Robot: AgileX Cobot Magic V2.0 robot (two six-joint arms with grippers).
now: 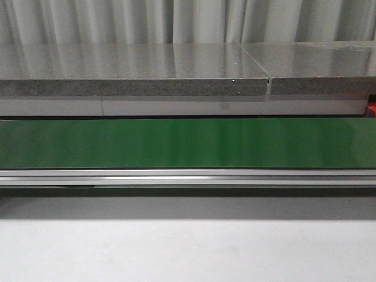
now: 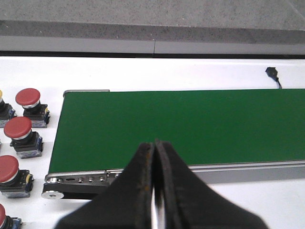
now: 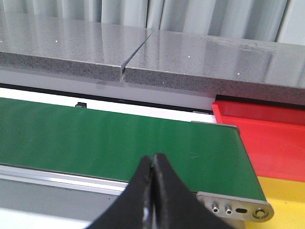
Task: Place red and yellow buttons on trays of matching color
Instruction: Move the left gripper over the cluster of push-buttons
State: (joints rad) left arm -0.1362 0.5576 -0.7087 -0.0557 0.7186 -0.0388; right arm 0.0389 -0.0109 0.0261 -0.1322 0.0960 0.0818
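Several red buttons (image 2: 27, 98) (image 2: 18, 129) (image 2: 8, 168) stand on the white table beside the end of the green conveyor belt (image 2: 190, 126). A sliver of a yellow button (image 2: 0, 94) shows at the frame edge. My left gripper (image 2: 154, 144) is shut and empty, hovering over the belt's near rail. In the right wrist view a red tray (image 3: 267, 138) lies past the belt's other end, with a yellow tray (image 3: 286, 200) beside it. My right gripper (image 3: 153, 157) is shut and empty above the belt (image 3: 119, 138). Neither gripper shows in the front view.
A grey stone counter (image 1: 135, 73) runs behind the belt (image 1: 188, 143). A metal rail (image 1: 188, 176) edges the belt's near side, with white table (image 1: 188, 252) in front. A small black connector (image 2: 271, 72) lies on the table behind the belt.
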